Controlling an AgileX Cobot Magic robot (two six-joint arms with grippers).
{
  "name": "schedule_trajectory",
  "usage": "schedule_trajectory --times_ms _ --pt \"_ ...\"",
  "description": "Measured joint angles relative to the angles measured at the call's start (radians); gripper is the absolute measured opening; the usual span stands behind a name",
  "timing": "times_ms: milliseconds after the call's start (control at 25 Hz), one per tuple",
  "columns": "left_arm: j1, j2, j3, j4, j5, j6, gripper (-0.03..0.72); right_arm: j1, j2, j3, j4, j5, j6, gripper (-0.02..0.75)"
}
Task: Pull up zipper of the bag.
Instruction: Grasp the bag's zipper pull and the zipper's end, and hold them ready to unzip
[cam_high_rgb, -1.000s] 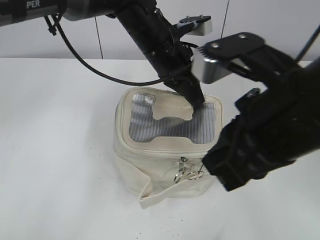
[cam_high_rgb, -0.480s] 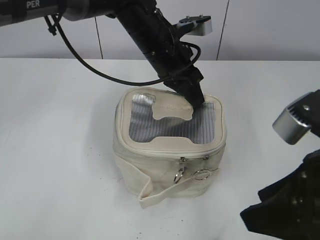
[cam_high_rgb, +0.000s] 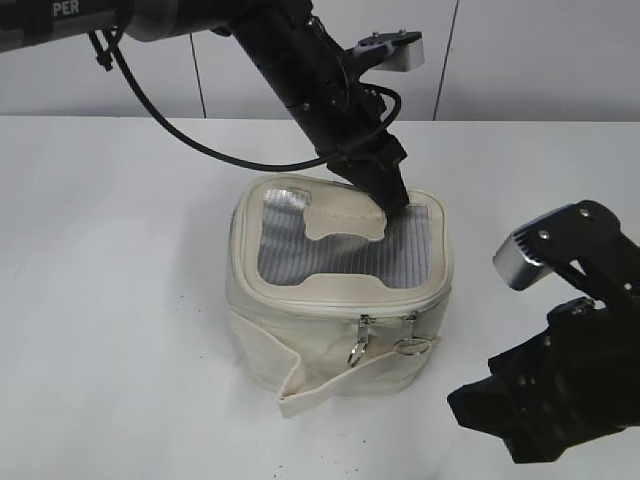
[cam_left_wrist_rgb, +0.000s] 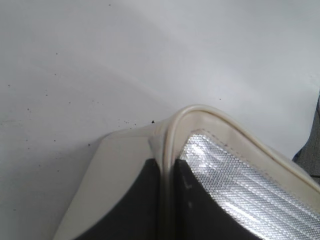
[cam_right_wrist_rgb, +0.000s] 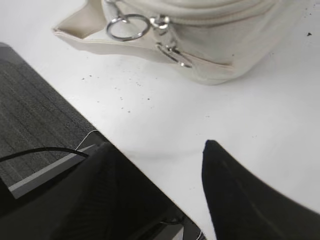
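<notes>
The bag (cam_high_rgb: 338, 290) is sitting mid-table, and the left gripper (cam_high_rgb: 392, 200) is pressing down at the lid's two o'clock corner, fingers clamped on the rim. The right gripper (cam_right_wrist_rgb: 160, 190) is hanging clear at the bag's four o'clock, fingers spread apart. The zipper (cam_high_rgb: 385, 322) sliders are dangling at six o'clock, ring pulls loose.

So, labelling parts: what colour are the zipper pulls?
Silver metal zipper pulls, clearest in the right wrist view.
</notes>
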Motion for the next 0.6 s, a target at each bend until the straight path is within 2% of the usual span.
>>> schedule_trajectory --times_ms 200,400,600 --pt "0.000 0.000 0.000 -0.001 0.001 0.000 0.042 -0.029 0.059 -0.009 0.010 -0.030 -0.022 0.440" --pt "0.000 0.000 0.000 -0.001 0.002 0.000 0.042 -0.043 0.060 -0.105 0.005 0.031 0.034 0.440" --pt "0.000 0.000 0.000 -0.001 0.002 0.000 0.042 -0.153 0.061 -0.228 -0.030 0.165 0.100 0.440"
